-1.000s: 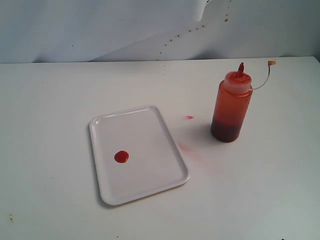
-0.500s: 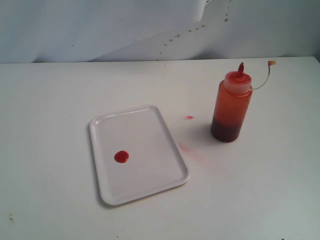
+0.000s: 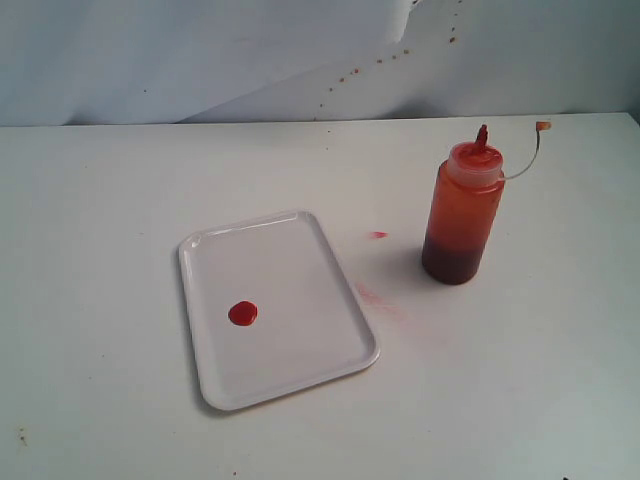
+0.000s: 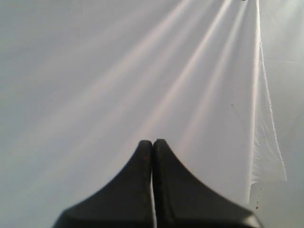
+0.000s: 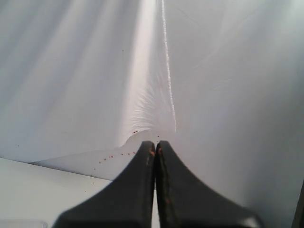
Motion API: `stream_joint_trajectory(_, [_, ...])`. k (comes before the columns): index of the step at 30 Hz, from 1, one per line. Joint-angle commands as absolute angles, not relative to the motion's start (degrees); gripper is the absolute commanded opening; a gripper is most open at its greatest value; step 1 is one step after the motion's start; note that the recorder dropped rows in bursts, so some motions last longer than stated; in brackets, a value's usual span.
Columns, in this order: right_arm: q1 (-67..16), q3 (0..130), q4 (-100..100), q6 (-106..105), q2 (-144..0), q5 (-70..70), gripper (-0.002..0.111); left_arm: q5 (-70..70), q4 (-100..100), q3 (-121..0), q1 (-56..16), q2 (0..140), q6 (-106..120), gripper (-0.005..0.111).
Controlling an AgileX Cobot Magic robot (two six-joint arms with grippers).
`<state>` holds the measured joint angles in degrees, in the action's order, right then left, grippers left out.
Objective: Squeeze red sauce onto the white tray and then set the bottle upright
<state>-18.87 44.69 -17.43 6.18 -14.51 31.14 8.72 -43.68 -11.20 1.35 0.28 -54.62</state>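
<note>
In the exterior view the white tray [image 3: 300, 250] lies flat on the table, left of centre, with a round blob of red sauce [image 3: 243, 313] on it. The bottle [image 3: 462, 213] stands upright to the tray's right, its small cap hanging on a thin tether [image 3: 530, 150]. Neither arm shows in that view. My left gripper [image 4: 152, 141] is shut and empty, facing a white cloth backdrop. My right gripper [image 5: 156, 142] is likewise shut on nothing, its fingers [image 5: 166, 161] plain dark, facing the same backdrop.
Faint pinkish smears [image 3: 378, 298] and a small red spot [image 3: 379, 235] mark the table between tray and bottle. A creased white cloth [image 3: 200, 60] with small orange specks hangs behind the table.
</note>
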Motion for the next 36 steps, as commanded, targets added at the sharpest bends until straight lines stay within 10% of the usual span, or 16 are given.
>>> stream_joint_trajectory(1, [-18.85,44.72,-17.66,6.44,-14.27,30.9,0.0,9.22,-43.31,-10.75,1.38,0.0,-55.27,0.0])
stream_joint_trajectory(36, [-18.85,44.72,-17.66,6.44,-14.27,30.9,0.0,-12.12,1.96,0.0,1.38,0.0,3.86,0.0])
